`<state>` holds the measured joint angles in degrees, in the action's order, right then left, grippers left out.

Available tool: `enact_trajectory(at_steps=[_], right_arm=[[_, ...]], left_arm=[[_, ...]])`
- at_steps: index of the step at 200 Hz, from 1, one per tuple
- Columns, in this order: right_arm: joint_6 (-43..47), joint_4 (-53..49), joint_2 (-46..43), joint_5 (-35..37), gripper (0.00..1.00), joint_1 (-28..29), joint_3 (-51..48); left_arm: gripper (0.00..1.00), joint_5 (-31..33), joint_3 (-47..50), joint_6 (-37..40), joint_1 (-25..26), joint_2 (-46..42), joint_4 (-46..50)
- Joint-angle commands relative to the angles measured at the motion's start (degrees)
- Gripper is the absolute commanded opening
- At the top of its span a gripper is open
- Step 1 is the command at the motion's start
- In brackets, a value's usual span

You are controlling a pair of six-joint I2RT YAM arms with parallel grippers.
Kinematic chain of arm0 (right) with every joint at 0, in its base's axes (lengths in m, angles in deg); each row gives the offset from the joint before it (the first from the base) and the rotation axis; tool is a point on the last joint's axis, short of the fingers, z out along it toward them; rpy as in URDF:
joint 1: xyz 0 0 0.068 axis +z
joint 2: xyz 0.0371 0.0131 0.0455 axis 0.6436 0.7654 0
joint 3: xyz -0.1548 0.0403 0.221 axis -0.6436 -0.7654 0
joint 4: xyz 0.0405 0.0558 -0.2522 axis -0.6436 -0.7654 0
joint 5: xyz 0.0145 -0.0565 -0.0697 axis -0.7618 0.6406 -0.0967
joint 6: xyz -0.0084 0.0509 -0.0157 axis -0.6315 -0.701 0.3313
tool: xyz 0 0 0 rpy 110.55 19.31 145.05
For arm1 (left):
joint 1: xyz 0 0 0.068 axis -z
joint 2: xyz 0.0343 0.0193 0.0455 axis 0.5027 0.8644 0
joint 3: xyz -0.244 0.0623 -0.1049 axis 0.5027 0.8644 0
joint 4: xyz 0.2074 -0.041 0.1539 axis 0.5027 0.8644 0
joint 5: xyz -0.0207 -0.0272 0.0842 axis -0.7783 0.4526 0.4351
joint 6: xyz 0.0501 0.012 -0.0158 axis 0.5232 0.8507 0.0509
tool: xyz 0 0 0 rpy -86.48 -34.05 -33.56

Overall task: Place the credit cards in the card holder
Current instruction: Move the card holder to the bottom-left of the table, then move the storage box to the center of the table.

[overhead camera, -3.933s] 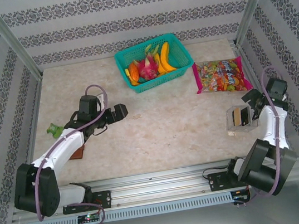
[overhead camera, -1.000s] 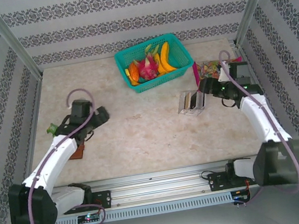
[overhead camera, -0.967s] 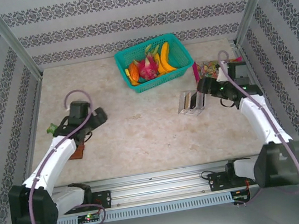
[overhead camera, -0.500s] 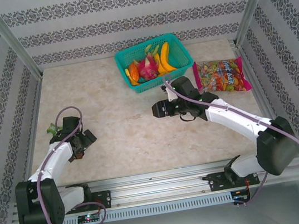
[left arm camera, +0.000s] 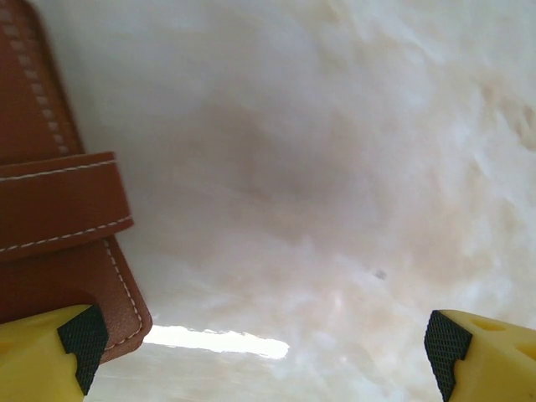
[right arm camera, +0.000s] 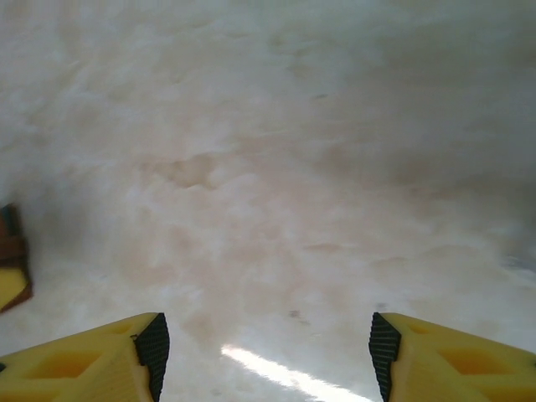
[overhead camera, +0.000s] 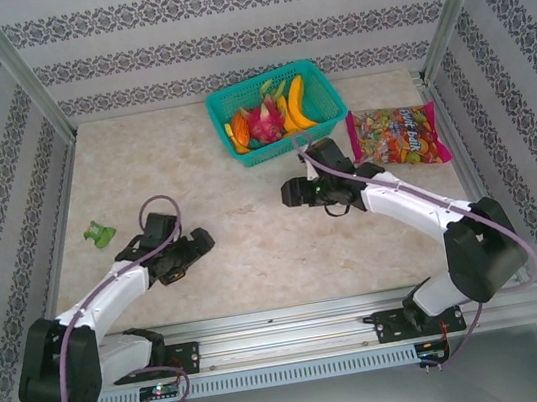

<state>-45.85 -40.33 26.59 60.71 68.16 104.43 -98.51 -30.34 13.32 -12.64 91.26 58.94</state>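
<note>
One brown card holder (left arm camera: pixel 52 209) lies on the pale marbled tabletop (left arm camera: pixel 335 151), against the left edge of the left wrist frame. It is smooth, leather-look material with pale stitching along its rims. A strap tab (left arm camera: pixel 63 201) runs across its face from the left border, so it appears folded shut. Its upper and left parts are cut off by the frame. The black pad (left arm camera: pixel 82 335) at lower left overlaps its bottom corner, and I cannot tell whether they touch. The left jaws are spread fully wide, with bare tabletop between them and nothing held. The right jaws, seen in the right wrist frame, stand well apart and grip nothing. At that frame's left edge a small brown and yellow thing (right arm camera: pixel 10 268) is cropped too tightly to identify.
</note>
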Motion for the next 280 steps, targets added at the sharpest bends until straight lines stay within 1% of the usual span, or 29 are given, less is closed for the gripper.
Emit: enact_trajectory(at_steps=[1, 16, 26, 38, 47, 55, 64, 84, 103, 115, 141, 157, 171, 208, 255, 280], right_arm=[[-1.5, -3.4, -4.4, 5.7, 0.68, -7.9, -0.6], [-0.7, -5.0, -6.2, 5.1, 0.72, -14.7, -0.9], [0.4, -6.2, -6.3, 5.0, 0.75, -18.9, -0.6], [0.9, -5.7, -5.6, 4.3, 0.77, -23.6, -1.4], [1.6, -4.7, -4.5, 1.4, 0.78, -26.7, -1.4], [1.6, -4.3, -3.7, 0.4, 0.79, -28.4, -1.4], [1.3, -2.8, -2.8, 0.0, 0.82, -30.0, -2.0], [2.3, -0.3, 0.8, -4.3, 0.84, -32.1, -1.5], [3.7, -0.1, 6.0, -9.8, 0.84, -32.2, 1.4], [4.4, 1.9, 8.3, -13.7, 0.82, -32.2, 2.3], [6.4, 3.3, 12.3, -18.2, 0.79, -31.3, 4.7], [9.6, 3.2, 13.5, -20.5, 0.78, -29.8, 6.0], [12.2, 2.5, 14.4, -21.5, 0.77, -28.5, 7.0], [16.0, 2.7, 15.5, -25.5, 0.76, -26.1, 7.7], [17.3, 2.7, 19.1, -34.3, 0.74, -23.4, 11.3], [17.7, 1.8, 20.5, -37.3, 0.74, -22.4, 13.2]], left_arm=[[1.0, -3.0, -3.7, -2.4, 4.8, 2.8, -1.9], [1.0, -0.2, -7.0, -1.0, 7.1, 2.4, -0.2], [1.0, 1.7, -8.7, -0.1, 7.3, 1.3, 1.3], [1.0, 6.2, -10.5, 0.7, 7.4, -0.3, 4.5], [1.0, 9.8, -11.4, 1.2, 7.2, -1.4, 6.9], [1.0, 12.3, -12.2, 1.5, 6.9, -2.4, 8.9], [1.0, 14.0, -12.8, 1.8, 6.3, -3.3, 10.6], [1.0, 15.3, -11.7, 1.0, 3.9, -4.9, 12.6], [1.0, 13.6, -9.2, 0.2, 0.8, -6.3, 12.6], [1.0, 12.4, -7.6, -0.2, -1.1, -7.5, 12.2], [1.0, 9.4, -4.6, -0.4, -5.4, -8.9, 10.8], [1.0, 7.6, -3.6, 0.2, -7.0, -8.4, 9.9], [1.0, 6.4, -3.2, 0.7, -7.6, -7.4, 9.6], [1.0, 6.5, -2.9, 2.7, -8.0, -4.7, 9.2], [1.0, 4.9, -2.8, 3.2, -8.6, 0.4, 6.9], [1.0, 3.6, -3.1, 3.9, -8.5, 3.0, 5.4]])
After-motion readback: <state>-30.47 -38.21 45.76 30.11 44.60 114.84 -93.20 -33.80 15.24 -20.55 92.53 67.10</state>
